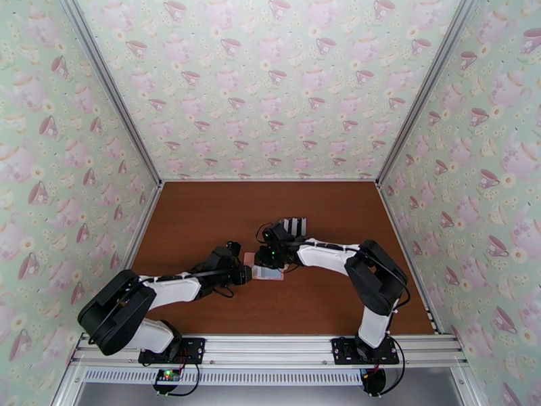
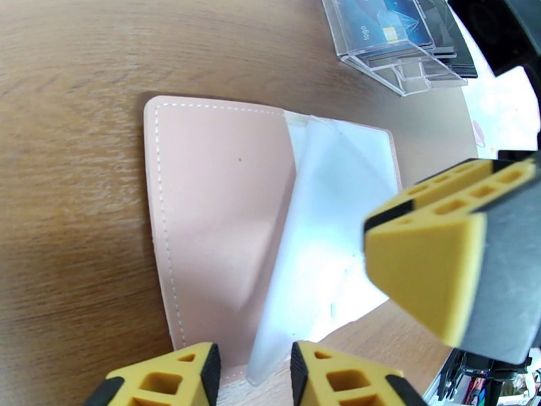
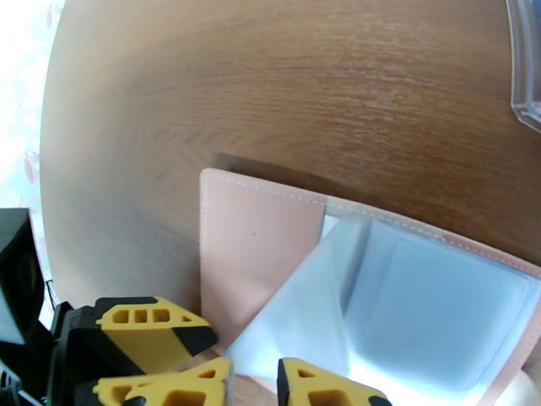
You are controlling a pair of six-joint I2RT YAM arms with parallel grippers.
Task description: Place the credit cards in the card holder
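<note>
pink wallet (image 2: 216, 211) open on table (image 2: 67, 197), pale pocket sheet (image 2: 318, 218) lifted. l gripper (image 2: 253, 370) + r gripper (image 3: 255, 377) at its edge — both jaws narrow, not closed. cards (image 2: 385, 25) in rack (image 2: 406, 79).

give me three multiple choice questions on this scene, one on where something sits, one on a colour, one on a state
1. Where is the clear card rack?
a) on the table, beyond the card holder as seen from the arm bases
b) lying on top of the card holder
c) at the near edge, beside the left arm's base

2. What colour is the card holder's cover?
a) black
b) pink
c) green

3. What state is the card holder in?
a) snapped shut
b) standing on its edge
c) lying open with a pale inner leaf lifted

Answers:
1 a, the top view shows the rack farther up the table than the card holder.
2 b, both wrist views show a pink stitched cover.
3 c, the cover lies flat and the leaf rises off it.
</note>
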